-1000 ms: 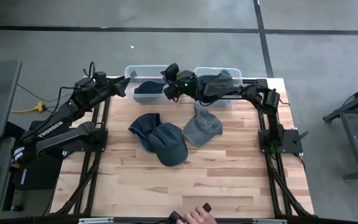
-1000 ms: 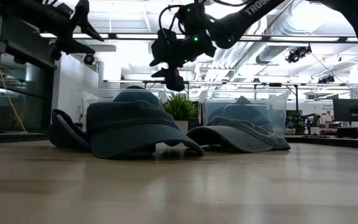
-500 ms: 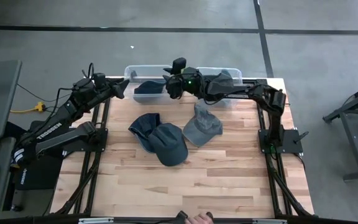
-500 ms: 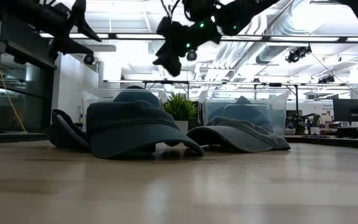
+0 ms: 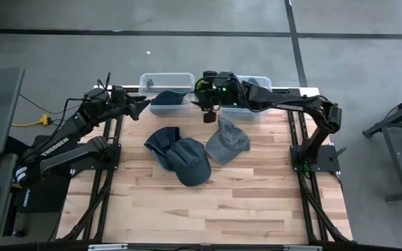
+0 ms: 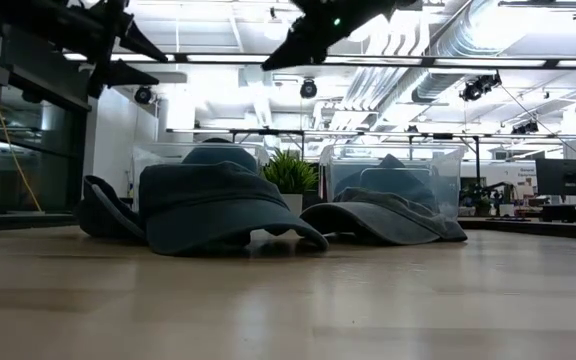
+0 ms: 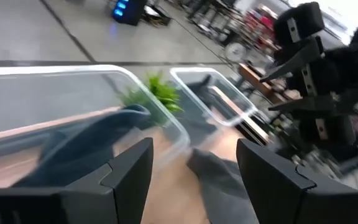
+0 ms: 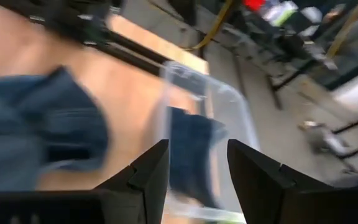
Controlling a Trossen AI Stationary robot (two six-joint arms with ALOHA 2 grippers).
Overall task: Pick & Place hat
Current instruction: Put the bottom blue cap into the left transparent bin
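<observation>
My left claw (image 5: 143, 104) hung in the air over the table's far left edge, beside the left bin (image 5: 167, 93). Its fingers (image 7: 126, 177) stood apart with nothing between them. My right claw (image 5: 209, 111) hovered above the gap between the two bins, near the left bin, with its fingers (image 8: 146, 171) parted and empty too.

Three hats lay on the table (image 5: 257, 202). Two dark blue hats (image 5: 179, 155) overlapped near the middle, and a grey hat (image 5: 227, 141) sat just beside them on the right, below my right claw. A dark hat (image 5: 167, 98) rested in the left bin. Another grey hat (image 5: 257, 90) lay in the right bin, partly hidden by my right arm.

From table height, a green plant (image 6: 290, 172) showed behind the hats, between the bins.
</observation>
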